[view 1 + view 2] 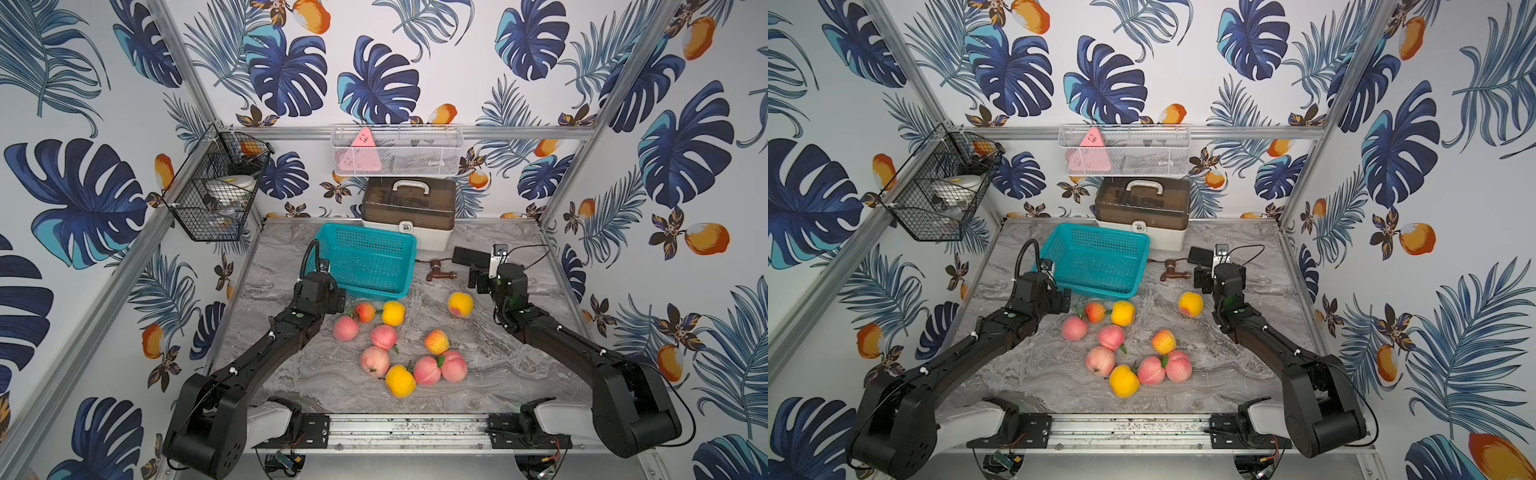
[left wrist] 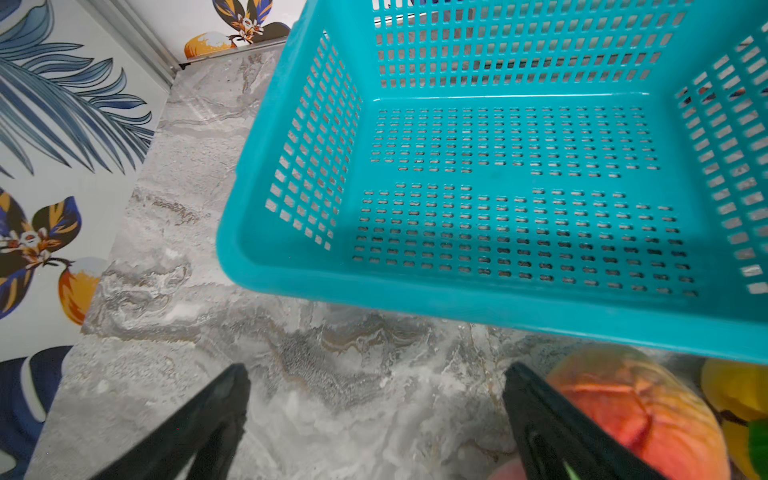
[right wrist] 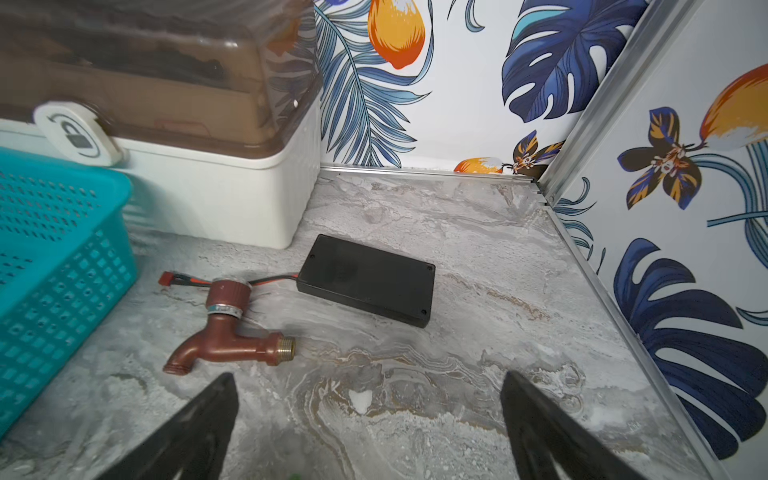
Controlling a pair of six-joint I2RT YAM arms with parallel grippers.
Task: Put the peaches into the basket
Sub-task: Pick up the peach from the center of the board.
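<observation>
The teal basket (image 1: 365, 232) (image 1: 1096, 237) stands empty at the back middle of the marble table. Several peaches lie loose in front of it, among them an orange-red one (image 1: 364, 311), a yellow one (image 1: 393, 313), a pink one (image 1: 384, 336) and a lone yellow-orange one (image 1: 460, 304) to the right. My left gripper (image 2: 376, 370) hangs open over bare marble beside the basket's near rim (image 2: 498, 307), with the orange-red peach (image 2: 636, 411) just outside one finger. At the right, my right gripper (image 3: 368, 376) is open and empty above the table.
A white storage box with a brown lid (image 1: 409, 216) stands behind the basket. A brown faucet (image 3: 232, 336) and a flat black box with a cable (image 3: 365, 286) lie ahead of the right gripper. A black wire basket (image 1: 216, 195) and a white mesh basket (image 1: 397, 149) hang on the walls.
</observation>
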